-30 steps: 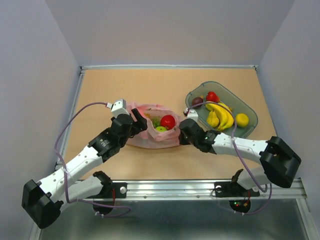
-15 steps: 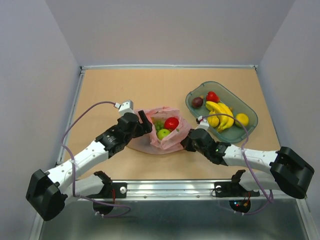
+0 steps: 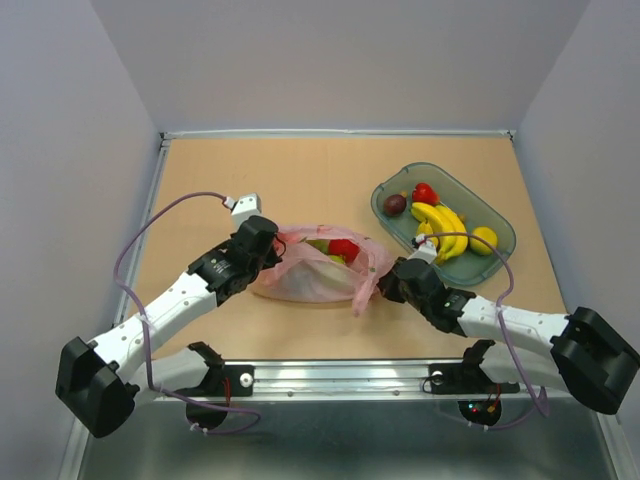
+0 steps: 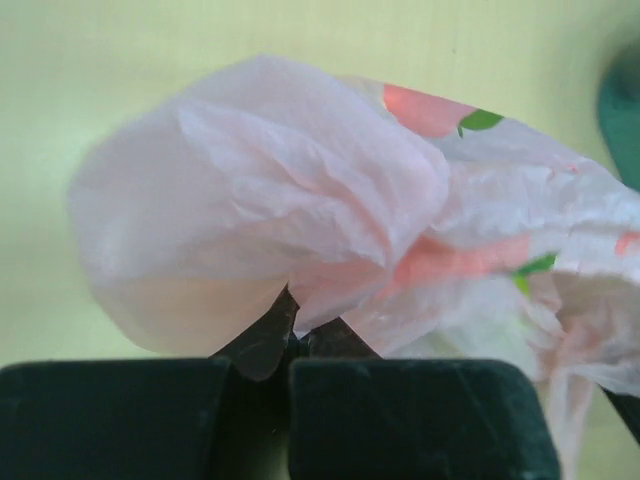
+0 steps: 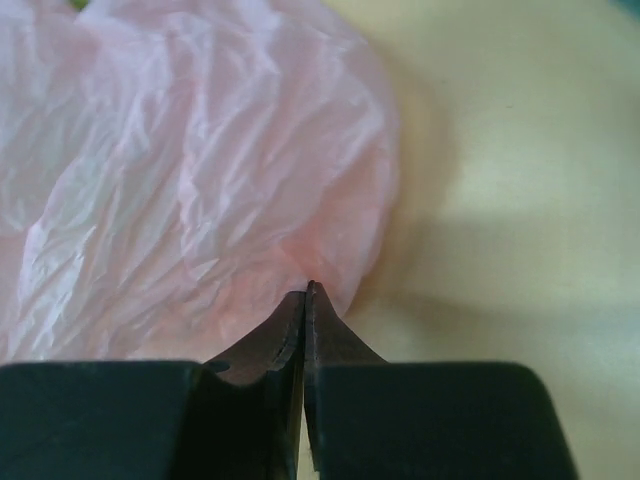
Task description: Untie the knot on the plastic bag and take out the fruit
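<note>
- At the middle of the table (image 3: 300,170), the pink plastic bag (image 3: 300,280) lies stretched between both arms, with its mouth facing up.
- The left pincer (image 3: 272,243) is clenched on the bag's left edge. Its wrist view shows the tips pinching a fold of pink film.
- The right pincer (image 3: 385,283) is clamped on the right edge, its tips meeting on the thin plastic, and a loose pink tail hangs down just beside it.
- No tied knot shows from here, so I'd call the untying done. The step in hand looks like spreading the mouth wide.
- The fruit sits inside the bag: a red fruit (image 3: 344,248) peeks out of the opening, with something green (image 3: 318,243) beside it.
- Next move, as I judge it: one pincer lets go and reaches in for the red one while the other holds its edge. The film is slack and could fold over the opening.
- Off to the right is a grey tray (image 3: 497,255) with bananas (image 3: 440,222), a dark purple fruit (image 3: 395,203) and a yellow round one (image 3: 484,238).
- The tray is near the right arm, so watch that elbow and its cable.
</note>
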You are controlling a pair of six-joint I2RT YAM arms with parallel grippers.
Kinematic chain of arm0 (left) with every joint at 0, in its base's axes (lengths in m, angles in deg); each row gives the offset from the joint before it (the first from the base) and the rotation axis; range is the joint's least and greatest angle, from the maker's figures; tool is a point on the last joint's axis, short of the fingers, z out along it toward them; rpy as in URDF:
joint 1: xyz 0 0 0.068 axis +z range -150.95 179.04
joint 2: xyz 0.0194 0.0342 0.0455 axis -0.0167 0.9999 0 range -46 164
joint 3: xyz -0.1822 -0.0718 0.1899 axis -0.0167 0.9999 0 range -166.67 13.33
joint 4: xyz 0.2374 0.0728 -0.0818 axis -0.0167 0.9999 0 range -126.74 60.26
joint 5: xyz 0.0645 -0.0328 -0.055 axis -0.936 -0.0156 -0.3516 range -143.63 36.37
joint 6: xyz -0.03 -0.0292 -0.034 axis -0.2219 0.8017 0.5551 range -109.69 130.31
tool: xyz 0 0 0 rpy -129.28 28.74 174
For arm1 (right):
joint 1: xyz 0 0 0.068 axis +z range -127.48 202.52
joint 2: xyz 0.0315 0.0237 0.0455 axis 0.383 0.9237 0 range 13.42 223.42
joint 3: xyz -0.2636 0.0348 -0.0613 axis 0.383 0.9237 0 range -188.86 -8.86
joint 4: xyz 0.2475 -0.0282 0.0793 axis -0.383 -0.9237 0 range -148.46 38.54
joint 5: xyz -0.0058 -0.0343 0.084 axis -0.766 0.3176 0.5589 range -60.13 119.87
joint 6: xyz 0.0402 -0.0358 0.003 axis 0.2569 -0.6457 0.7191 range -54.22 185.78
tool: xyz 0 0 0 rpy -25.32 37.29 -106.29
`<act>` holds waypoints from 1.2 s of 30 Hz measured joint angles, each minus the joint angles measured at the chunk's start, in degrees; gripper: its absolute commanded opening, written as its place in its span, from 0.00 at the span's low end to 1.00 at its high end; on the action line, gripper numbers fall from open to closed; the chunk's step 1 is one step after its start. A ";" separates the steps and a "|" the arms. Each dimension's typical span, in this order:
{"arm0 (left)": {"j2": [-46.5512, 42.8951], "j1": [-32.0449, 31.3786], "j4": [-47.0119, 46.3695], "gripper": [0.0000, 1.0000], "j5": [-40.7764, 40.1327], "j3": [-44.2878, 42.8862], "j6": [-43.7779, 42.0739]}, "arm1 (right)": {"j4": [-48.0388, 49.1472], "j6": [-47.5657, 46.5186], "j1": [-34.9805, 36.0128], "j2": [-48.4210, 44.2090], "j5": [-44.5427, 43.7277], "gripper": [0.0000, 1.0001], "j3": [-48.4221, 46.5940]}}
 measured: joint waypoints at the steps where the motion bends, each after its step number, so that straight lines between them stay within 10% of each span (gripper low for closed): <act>1: -0.35 0.26 0.76 0.00 -0.46 -0.39 -0.55 | -0.42 -0.22 -0.63 -0.42 -0.22 0.26 0.35; 6: -1.92 0.83 3.76 0.00 1.22 -1.86 -3.43 | -4.94 -5.49 -1.22 -2.16 1.27 0.68 -0.90; 8: -1.86 0.83 4.20 0.00 3.45 -1.86 -3.85 | -9.51 -8.96 -1.22 -4.07 2.40 0.70 -3.78; 23: -1.97 0.83 6.14 0.00 11.72 -2.34 -4.02 | -23.12 -29.11 -1.03 3.56 20.90 0.59 -44.98; 36: -5.22 0.83 7.13 0.00 13.57 -4.13 -3.45 | -13.40 -27.12 -0.63 18.40 22.88 0.40 -38.42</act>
